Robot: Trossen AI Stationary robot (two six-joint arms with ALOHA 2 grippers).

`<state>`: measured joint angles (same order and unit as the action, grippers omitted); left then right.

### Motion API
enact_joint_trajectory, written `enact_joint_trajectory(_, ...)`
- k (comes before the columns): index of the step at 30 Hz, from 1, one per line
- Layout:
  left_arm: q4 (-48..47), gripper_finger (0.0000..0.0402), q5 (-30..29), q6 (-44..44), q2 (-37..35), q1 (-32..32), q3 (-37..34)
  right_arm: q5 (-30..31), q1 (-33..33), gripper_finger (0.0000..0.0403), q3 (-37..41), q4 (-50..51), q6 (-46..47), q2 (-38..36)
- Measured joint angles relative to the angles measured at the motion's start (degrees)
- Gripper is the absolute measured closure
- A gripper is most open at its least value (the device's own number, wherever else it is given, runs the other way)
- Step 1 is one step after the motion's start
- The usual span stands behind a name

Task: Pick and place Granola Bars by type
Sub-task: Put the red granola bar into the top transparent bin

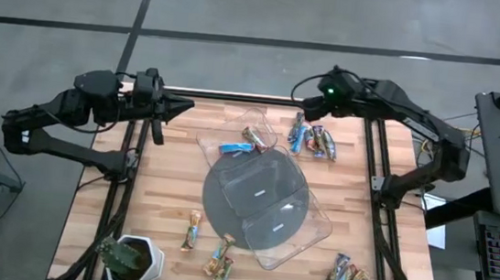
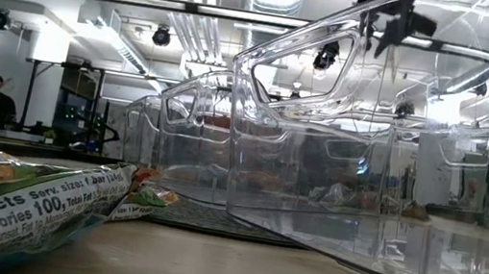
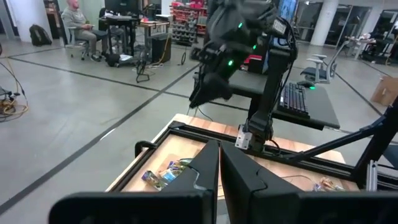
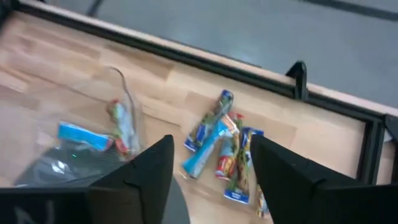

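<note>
1. Hanging at the upper left of the high view, over the table's (image 1: 174,160) far-left edge, the left pincer (image 1: 182,108) has its fingers pressed together, empty.
2. At the lower left, a white-potted plant (image 1: 128,259) stands on the corner; just right of it lie a single bar (image 1: 191,230) and a small cluster of bars (image 1: 219,258).
3. In the centre, a grey disc (image 1: 254,196) carries clear plastic trays (image 1: 288,222); a blue bar (image 1: 234,147) and a mixed-colour bar (image 1: 255,140) lie in the upper tray.
4. At the upper right, the right pincer (image 1: 299,93) hangs half open and empty above a pile of Granola Bars (image 1: 311,139).
5. At the lower right lies another heap of bars (image 1: 344,279).
</note>
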<state>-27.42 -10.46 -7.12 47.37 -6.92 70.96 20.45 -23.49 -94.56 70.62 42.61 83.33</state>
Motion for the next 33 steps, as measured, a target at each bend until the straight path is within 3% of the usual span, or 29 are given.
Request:
enact_joint_trajectory(6, 0.0, 0.0401, 0.0, -0.9, 0.0, 0.0, 0.0, -3.2, -2.2, 0.0159, 2.9, 0.9, 0.4, 2.9)
enact_joint_trajectory(11, 0.0, 0.0401, 0.0, -2.1, 0.0, 0.0, 0.0, -4.0, -3.5, 0.0165, 5.6, 2.6, 0.7, 4.7)
enact_joint_trajectory(23, -0.2, 0.0401, 0.0, -2.4, 0.0, 0.0, 0.0, -8.1, -5.1, 0.0245, 15.6, -2.0, -1.0, 4.1)
enact_joint_trajectory(33, -0.2, 0.0401, 0.0, -5.2, 0.0, 0.0, 0.0, -11.7, -6.1, 0.0329, 27.1, -14.9, -1.3, 4.2)
